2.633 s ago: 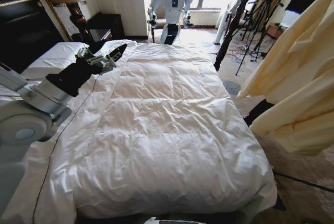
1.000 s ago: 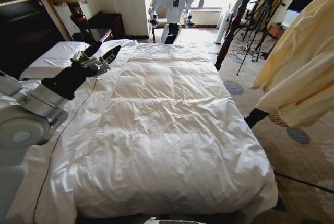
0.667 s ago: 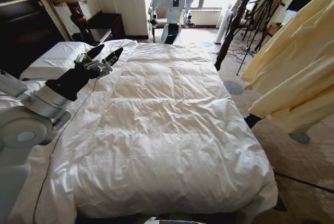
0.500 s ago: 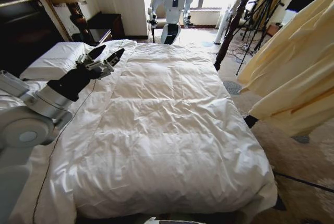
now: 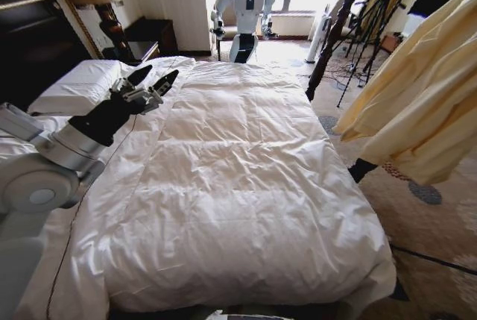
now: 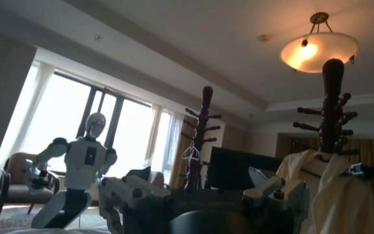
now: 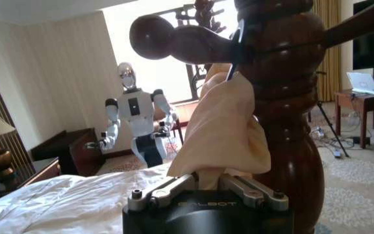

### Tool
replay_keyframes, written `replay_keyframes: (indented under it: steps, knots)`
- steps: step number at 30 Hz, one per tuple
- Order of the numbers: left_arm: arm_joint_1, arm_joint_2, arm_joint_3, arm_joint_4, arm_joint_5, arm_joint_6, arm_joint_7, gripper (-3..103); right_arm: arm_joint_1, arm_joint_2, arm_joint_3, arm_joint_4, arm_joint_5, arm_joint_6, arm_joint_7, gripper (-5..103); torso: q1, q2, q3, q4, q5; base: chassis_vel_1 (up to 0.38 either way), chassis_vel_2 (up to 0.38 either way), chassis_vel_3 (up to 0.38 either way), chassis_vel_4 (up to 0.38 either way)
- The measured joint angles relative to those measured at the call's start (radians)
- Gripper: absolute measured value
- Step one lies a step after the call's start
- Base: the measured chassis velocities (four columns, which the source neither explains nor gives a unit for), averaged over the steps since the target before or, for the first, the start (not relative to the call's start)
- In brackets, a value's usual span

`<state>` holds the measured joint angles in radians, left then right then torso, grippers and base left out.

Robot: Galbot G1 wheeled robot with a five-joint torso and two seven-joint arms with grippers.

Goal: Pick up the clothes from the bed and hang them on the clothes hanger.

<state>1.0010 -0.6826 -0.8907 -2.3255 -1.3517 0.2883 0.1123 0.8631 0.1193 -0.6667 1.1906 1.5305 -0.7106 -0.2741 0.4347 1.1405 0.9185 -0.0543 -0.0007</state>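
Where soft clothes [image 7: 223, 131] drape, right tool [image 7: 208, 187] pinching

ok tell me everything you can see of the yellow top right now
The clothes are a pale yellow-cream top of thin, soft fabric, off the bed and hanging in loose folds to its right. In the right wrist view the fabric drapes against a dark turned wooden post, gathered at the top under a knobbed peg, where a thin hanger hook shows. Its upper part is bunched between the fingers of the right gripper, which is closed on it. The left wrist view shows it hanging below the post's top.
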Motion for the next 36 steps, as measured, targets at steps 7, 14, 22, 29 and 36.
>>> replay_keyframes:
  steps: [7, 14, 22, 29, 36]
  knots:
    - [-0.009, -0.001, 0.008, 0.0, 0.004, -0.002, 0.002, 100, -0.003, -0.025, -0.002, 0.0, -0.007, -0.014, -0.021, 0, 0.0, 0.0, 0.0, -0.0001, 0.0003, 0.0, 0.0, 0.0, 0.0]
    - [-0.011, 0.014, 0.004, 0.006, 0.0, -0.004, 0.006, 100, -0.021, -0.054, -0.005, 0.021, -0.016, -0.014, -0.022, 0, 0.0, 0.0, 0.0, -0.0001, 0.0, 0.0, 0.0, 0.0, 0.0]
    - [-0.007, 0.019, -0.001, 0.0, -0.004, -0.005, 0.006, 100, -0.021, -0.064, -0.004, 0.053, -0.041, -0.004, 0.024, 0, 0.0, 0.0, 0.0, 0.0, 0.0008, 0.0, 0.0, 0.0, 0.0]
    - [-0.01, 0.03, -0.006, -0.006, -0.021, 0.002, 0.006, 100, -0.026, -0.124, -0.001, 0.129, -0.01, -0.015, 0.081, 17, 0.0, 0.0, 0.0, -0.0002, 0.0002, 0.0, 0.0, 0.0, 0.0]
    - [-0.009, 0.036, -0.008, -0.012, -0.027, 0.002, 0.005, 100, -0.033, -0.202, 0.006, 0.216, 0.024, -0.019, 0.155, 38, 0.0, 0.0, 0.0, -0.0001, 0.0004, 0.0, 0.0, 0.0, 0.0]
